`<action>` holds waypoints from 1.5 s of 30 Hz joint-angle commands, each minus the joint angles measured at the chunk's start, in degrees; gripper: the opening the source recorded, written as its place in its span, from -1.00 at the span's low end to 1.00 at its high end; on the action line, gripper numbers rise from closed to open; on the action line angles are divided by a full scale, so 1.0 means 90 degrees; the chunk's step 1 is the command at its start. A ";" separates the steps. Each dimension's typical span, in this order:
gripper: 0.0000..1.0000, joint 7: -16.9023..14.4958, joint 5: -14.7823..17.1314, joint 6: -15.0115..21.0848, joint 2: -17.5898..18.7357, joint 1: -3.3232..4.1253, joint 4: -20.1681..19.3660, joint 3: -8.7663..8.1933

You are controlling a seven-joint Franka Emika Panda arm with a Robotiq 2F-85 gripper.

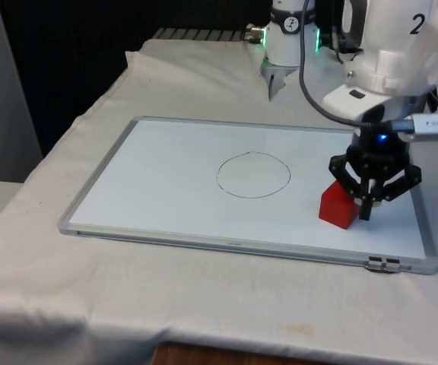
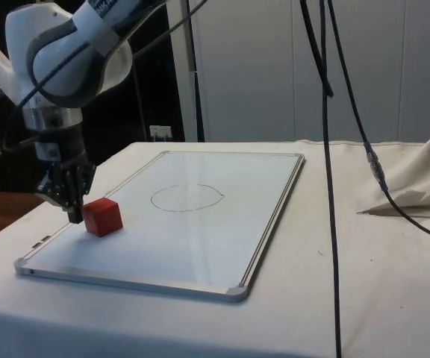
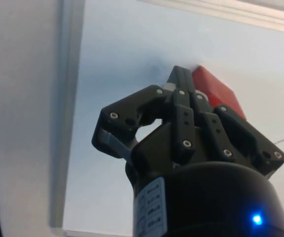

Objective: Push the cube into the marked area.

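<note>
One cube [image 1: 338, 205] is getting nudged by closed fingers [image 1: 366, 207] — next, pushing it straight toward the circle [image 1: 253, 174] — still outside

A white cloth [image 1: 204, 289] covers the surface, rumpled at the far edge. Black cables [image 2: 327, 149] hang down over it in the side view, and a bunched fold of cloth [image 2: 416, 183] lies near the surface's edge there. Light grey panels stand behind.

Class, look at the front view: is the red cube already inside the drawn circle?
No, the red cube sits apart from the circle, toward the front view's right, beside the gripper.
</note>
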 commanded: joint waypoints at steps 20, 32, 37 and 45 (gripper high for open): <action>-1.00 0.0197 -0.0452 -0.0560 0.0025 0.0025 -0.0032 -0.0344; -1.00 0.0350 -0.0859 -0.0668 -0.0382 0.0121 -0.0681 -0.0344; -1.00 0.0369 -0.0929 -0.0681 -0.0503 0.0159 -0.0879 -0.0318; -1.00 0.0598 -0.1120 -0.0681 -0.0694 0.0229 -0.1229 -0.0115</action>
